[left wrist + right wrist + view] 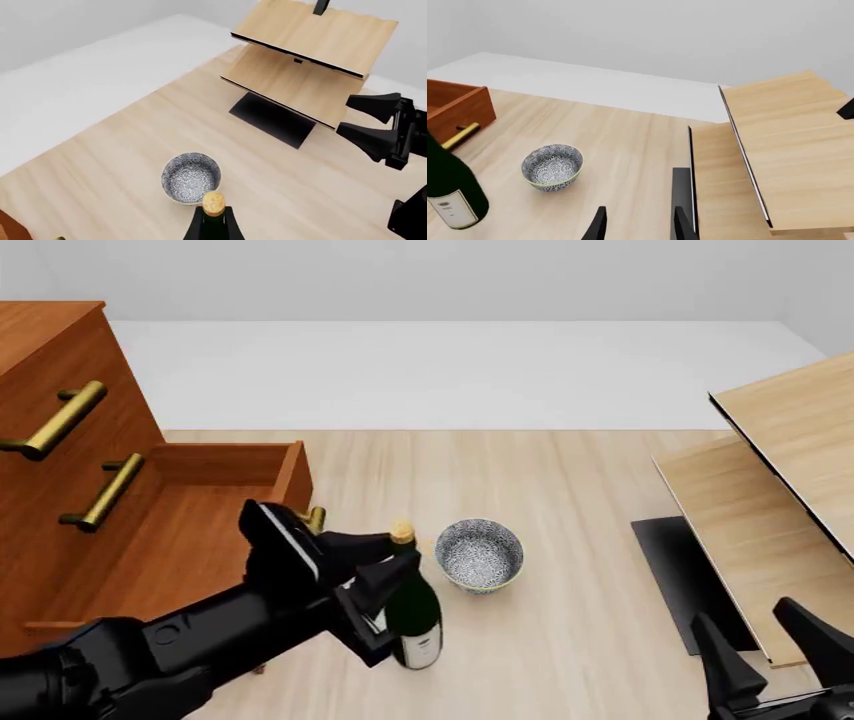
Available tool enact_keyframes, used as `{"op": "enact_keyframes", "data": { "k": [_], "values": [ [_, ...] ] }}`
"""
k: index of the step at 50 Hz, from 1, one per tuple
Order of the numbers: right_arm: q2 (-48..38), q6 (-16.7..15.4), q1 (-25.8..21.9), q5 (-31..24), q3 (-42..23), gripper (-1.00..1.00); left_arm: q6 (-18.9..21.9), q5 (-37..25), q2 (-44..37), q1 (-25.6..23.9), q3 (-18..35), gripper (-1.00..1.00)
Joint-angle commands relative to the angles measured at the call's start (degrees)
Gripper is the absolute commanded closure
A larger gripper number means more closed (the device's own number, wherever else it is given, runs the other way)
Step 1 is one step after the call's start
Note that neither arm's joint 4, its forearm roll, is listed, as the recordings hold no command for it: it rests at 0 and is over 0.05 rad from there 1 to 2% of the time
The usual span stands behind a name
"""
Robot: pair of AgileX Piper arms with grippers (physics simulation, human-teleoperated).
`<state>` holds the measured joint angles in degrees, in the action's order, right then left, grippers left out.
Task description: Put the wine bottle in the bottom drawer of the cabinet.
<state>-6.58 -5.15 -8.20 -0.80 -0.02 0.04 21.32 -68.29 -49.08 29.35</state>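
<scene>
The wine bottle (416, 618), dark green with a gold top and white label, stands upright on the table just right of the cabinet (47, 350). My left gripper (391, 585) is shut on the wine bottle's neck; in the left wrist view its fingers (197, 226) flank the gold top (213, 202). The bottom drawer (220, 462) is pulled out, its inside bare, with its front corner and brass handle close to the bottle's left. In the right wrist view the bottle (450, 192) is cut off by the frame edge beside the drawer (464, 107). My right gripper (767, 650) hangs open at the near right, holding nothing.
A speckled grey bowl (481, 555) sits just right of the bottle, set back from it with a clear gap between. Pale wood slanted shelves (781, 480) on a black base (674, 565) fill the right side, close to my right gripper. The two upper drawers are shut.
</scene>
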Motion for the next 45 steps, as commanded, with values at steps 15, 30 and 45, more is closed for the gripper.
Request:
{"op": "enact_keyframes", "data": {
  "k": [15,30,45],
  "values": [
    [-0.4,-0.4,-0.3,0.3,0.0,-1.0,3.5,-14.7,15.8,0.1,6.6,1.0],
    [-0.7,-0.5,-0.5,0.6,0.0,-1.0,5.7,-20.7,20.7,3.0,9.6,1.0],
    [-0.7,-0.4,-0.8,0.9,0.0,-1.0,4.7,-33.0,23.4,11.3,17.1,1.0]
  ]
}}
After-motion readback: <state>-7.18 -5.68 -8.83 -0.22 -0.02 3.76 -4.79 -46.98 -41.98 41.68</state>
